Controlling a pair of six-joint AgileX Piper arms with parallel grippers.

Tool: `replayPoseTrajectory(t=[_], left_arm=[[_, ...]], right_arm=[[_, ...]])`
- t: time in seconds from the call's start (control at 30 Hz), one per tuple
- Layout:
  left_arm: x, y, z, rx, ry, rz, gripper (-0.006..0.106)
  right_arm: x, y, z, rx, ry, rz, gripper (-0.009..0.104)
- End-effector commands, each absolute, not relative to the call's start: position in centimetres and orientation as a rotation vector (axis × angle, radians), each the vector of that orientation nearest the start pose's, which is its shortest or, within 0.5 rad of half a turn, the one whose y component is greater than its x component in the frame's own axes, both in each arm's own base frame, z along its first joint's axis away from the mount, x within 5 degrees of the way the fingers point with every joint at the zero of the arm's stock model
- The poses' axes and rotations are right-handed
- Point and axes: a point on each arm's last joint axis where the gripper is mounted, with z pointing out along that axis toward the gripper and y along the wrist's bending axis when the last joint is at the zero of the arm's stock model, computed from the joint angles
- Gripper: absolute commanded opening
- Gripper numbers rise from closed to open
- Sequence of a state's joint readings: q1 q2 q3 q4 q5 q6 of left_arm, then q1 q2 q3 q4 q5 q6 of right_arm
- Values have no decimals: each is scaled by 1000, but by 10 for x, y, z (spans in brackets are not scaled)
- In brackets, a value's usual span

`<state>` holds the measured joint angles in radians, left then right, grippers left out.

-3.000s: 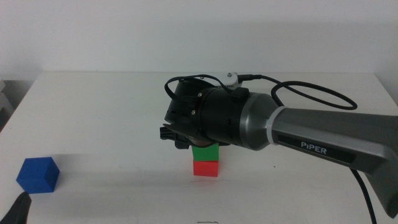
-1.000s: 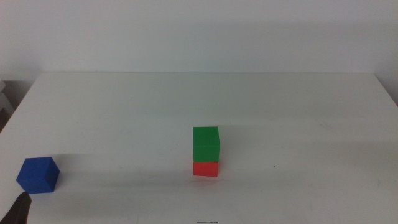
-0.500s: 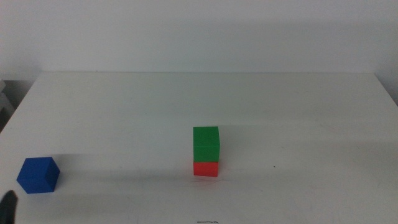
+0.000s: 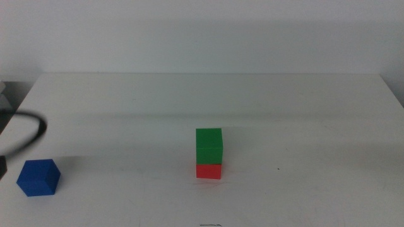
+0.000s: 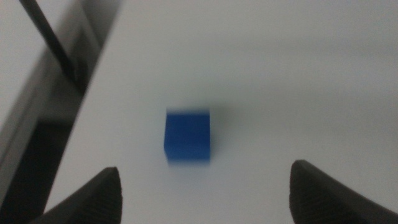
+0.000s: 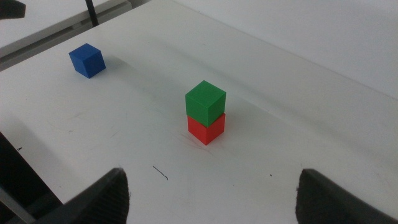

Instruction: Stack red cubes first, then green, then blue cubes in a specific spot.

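- We see the green cube [image 4: 209,145] sitting squarely on the red cube [image 4: 209,171], faces roughly flush, near the middle of the white bench [image 4: 303,113]. Nothing touches this stack.
- The right wrist view confirms it: green [image 6: 205,102] on top of red [image 6: 206,129], two high, both upright.
- The blue cube [image 4: 38,177] sits alone on the bench near its front left corner, well apart from the stack and close to the left edge.
- In the right wrist view the blue cube [image 6: 86,60] lies on the far side of the stack, near the bench edge.
- Our left gripper [image 5: 208,186] hovers off to the side of the blue cube [image 5: 188,135]. Its fingers [image 5: 102,193] are spread wide and empty, with the cube lying beyond the gap between them and no contact. This view is blurred, but the fingers are well above the bench.
- In the middle view, only a dark blurred loop [image 4: 28,133] shows at the left edge above the blue cube; we cannot tell which part of the left arm it is.
- Our right gripper [image 6: 211,193] is pulled back from the stack and out of the middle view. Its fingers [image 6: 106,194] are wide apart and hold nothing.
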<state>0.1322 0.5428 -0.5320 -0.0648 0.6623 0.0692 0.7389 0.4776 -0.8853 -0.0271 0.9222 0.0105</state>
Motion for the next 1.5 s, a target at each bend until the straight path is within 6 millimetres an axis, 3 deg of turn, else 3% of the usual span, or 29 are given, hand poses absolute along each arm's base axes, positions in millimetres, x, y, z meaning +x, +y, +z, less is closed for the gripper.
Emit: replayPoseTrajectory(t=[0.0,0.2,0.5,0.77,1.0,1.17,1.47], left_arm=[[112,9,319,-42,2286,35,90],[124,9,338,81,2578,20,90],[168,12,333,54,2599,-57,90],[232,26,306,64,2787,-27,90],[278,37,276,92,2839,30,90],[297,40,253,73,2882,17,90],[315,43,217,78,2945,8,90]], right_arm=[[48,40,400,-699,1807,447,85],[48,40,400,-699,1807,448,85],[48,40,400,-699,1807,448,85],[48,40,400,-699,1807,448,85],[48,40,400,-699,1807,448,85],[48,40,400,-699,1807,448,85],[48,40,400,-699,1807,448,85]])
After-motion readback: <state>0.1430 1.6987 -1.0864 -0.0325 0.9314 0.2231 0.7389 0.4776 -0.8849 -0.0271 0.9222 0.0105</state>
